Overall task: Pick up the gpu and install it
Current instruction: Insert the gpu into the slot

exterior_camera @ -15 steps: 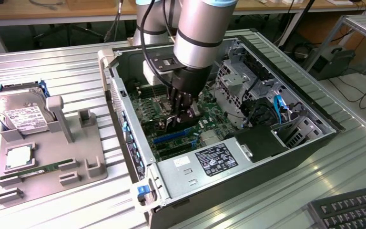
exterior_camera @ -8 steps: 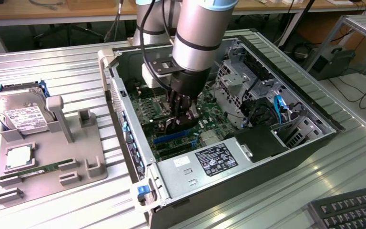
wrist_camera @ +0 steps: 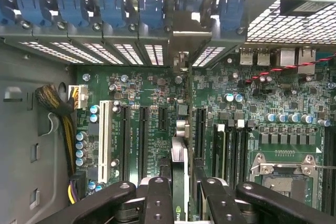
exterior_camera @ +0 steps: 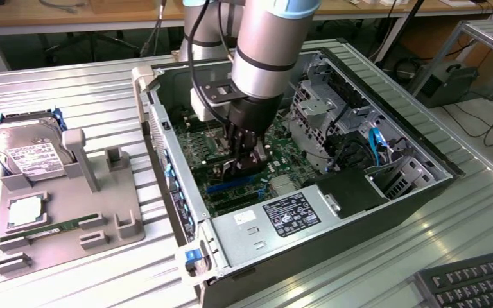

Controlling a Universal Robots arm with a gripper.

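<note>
Already inside open PC case (exterior_camera: pixel 418 157): gripper (wrist_camera: pixel 181 192) clamped on gpu (wrist_camera: pixel 179 171), card held edge-on between fingers (wrist_camera: pixel 157 198), hanging over motherboard (wrist_camera: pixel 157 103) near long black expansion slots (wrist_camera: pixel 143 140), rear bracket bays ahead. Card reads as light, stiff, thin, fragile judging by exposed circuitry; grip on flat faces near upper edge looks sensible, clear of connector edge. Hard drive (exterior_camera: pixel 33 154) and memory stick (exterior_camera: pixel 49 229) sit on grey fixture tray (exterior_camera: pixel 101 221), exterior view's left.

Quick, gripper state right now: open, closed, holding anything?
Gripper: shut on the gpu, held edge-on above the motherboard inside the open computer case.
</note>
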